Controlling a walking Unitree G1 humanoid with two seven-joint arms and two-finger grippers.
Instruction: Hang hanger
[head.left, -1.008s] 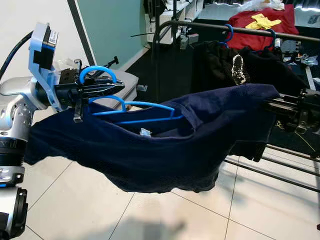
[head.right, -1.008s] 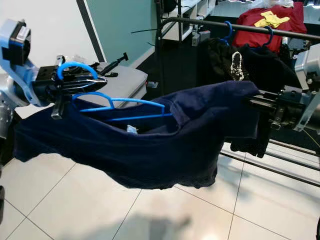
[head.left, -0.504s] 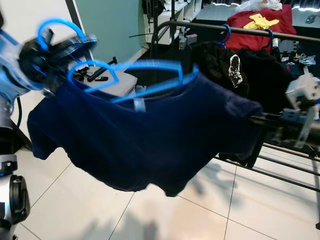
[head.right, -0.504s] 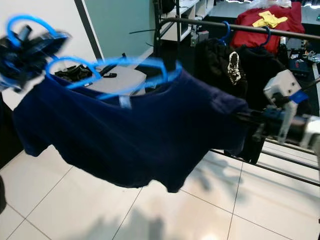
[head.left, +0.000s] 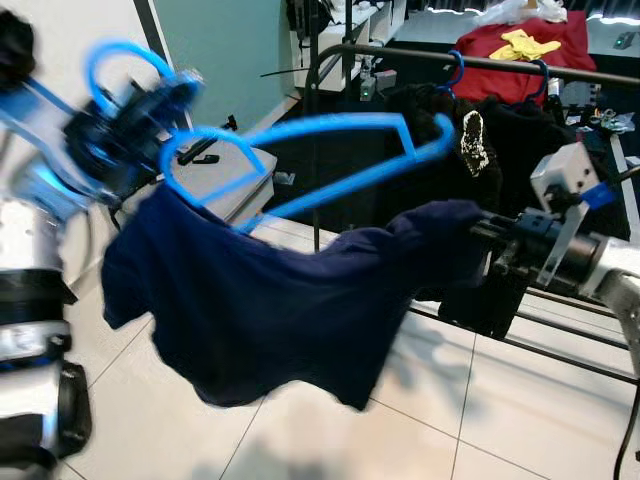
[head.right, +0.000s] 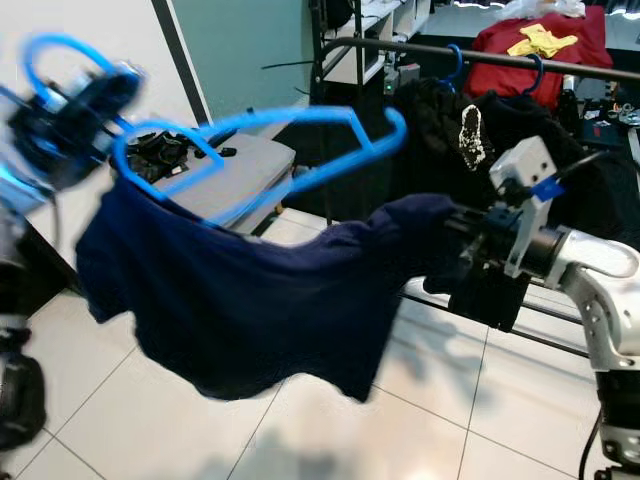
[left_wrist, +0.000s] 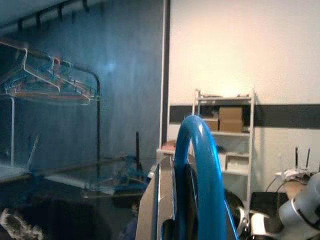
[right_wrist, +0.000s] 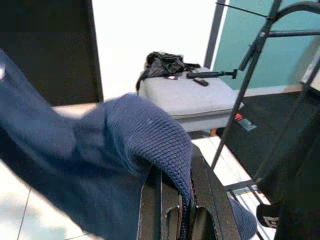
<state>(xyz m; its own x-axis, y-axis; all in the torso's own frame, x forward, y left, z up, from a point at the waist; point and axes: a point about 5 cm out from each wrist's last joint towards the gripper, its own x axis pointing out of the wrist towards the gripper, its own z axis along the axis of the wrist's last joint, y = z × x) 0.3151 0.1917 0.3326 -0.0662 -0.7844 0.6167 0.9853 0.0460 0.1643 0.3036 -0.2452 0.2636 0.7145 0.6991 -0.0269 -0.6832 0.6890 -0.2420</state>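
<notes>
Up high on the robot's left, the left gripper (head.left: 135, 115) is clamped on the hook of the blue hanger (head.left: 330, 150); the left wrist view shows the blue hook pinched between the black fingers (left_wrist: 167, 200). Blurred, so detail is poor. The hanger is tilted, one shoulder buried in the navy shirt (head.left: 270, 310), the other shoulder bare and poking up toward the rack.

Right gripper (head.left: 490, 250) is closed on a fold of the same shirt; the right wrist view shows knit fabric draped over and nipped between its fingers (right_wrist: 150, 205). Likely reason: it holds the cloth back while the left gripper pulls the hanger out of the shirt.

Shirt sags between the two arms, only half on the hanger. It looks close to sliding off the covered shoulder.

Behind, the clothes rack rail (head.left: 420, 55) already carries dark garments (head.left: 450, 130) on blue hooks. Nothing of the navy shirt's hanger touches the rail yet. A grey padded stool (right_wrist: 185, 100) holds a dark heap and small black items.
</notes>
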